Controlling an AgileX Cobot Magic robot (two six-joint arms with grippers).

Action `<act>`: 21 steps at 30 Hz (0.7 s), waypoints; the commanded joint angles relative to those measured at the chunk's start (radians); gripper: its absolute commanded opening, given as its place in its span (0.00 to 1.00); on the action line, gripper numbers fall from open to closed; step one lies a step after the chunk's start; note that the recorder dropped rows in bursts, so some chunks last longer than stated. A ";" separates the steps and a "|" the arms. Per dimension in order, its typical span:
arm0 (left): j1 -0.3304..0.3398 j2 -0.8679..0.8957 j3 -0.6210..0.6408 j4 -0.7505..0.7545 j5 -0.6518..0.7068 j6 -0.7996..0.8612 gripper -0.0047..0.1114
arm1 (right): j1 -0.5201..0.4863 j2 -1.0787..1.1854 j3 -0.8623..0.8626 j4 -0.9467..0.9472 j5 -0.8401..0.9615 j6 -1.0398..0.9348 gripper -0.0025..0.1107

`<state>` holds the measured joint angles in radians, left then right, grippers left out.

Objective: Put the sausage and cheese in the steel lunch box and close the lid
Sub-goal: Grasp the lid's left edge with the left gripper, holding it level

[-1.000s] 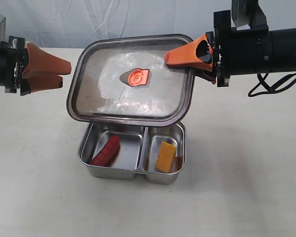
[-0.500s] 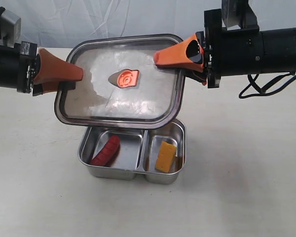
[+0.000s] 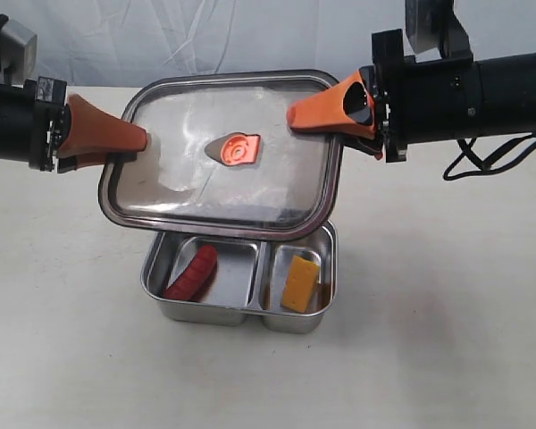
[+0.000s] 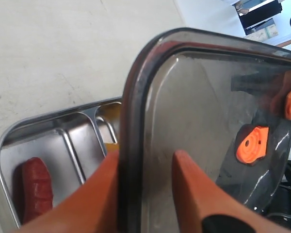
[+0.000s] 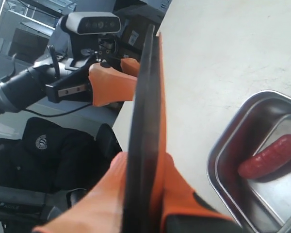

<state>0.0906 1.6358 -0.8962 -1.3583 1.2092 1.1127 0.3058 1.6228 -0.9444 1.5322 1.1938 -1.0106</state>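
The dark translucent lid [image 3: 223,192] with its orange valve [image 3: 239,148] hangs tilted above the steel lunch box [image 3: 205,313]. My right gripper [image 3: 295,121] is shut on the lid's right edge, seen edge-on as the lid [image 5: 145,97] between my right gripper's [image 5: 143,162] fingers. My left gripper [image 3: 134,147] is closed on the lid's left rim [image 4: 128,121], with a finger on each side. The sausage [image 3: 191,273] lies in the left compartment, the cheese [image 3: 300,283] in the right one.
The box stands on a pale tabletop [image 3: 447,340]. A white cloth backdrop [image 3: 205,36] rises behind it. Black cables [image 3: 482,156] hang beneath the right arm.
My left gripper has come in from the left and now grips the lid's left edge. The right gripper carried the lid leftward, then slightly back. Box, sausage and cheese have not moved.
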 commanded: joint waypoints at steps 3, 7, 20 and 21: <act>-0.004 0.000 0.002 -0.008 0.012 -0.012 0.04 | 0.004 0.034 0.001 -0.085 0.027 -0.008 0.01; -0.004 0.000 0.002 0.016 0.012 -0.023 0.04 | 0.004 0.068 0.001 -0.115 0.026 -0.008 0.01; -0.017 0.000 0.040 0.056 -0.026 -0.063 0.04 | 0.004 0.190 0.001 -0.203 0.019 0.000 0.01; -0.048 0.000 0.040 0.059 -0.064 -0.063 0.04 | 0.004 0.196 0.001 -0.203 -0.003 0.011 0.01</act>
<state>0.0802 1.6381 -0.8526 -1.2442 1.1412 1.0471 0.3058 1.8010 -0.9462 1.4297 1.2441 -1.0123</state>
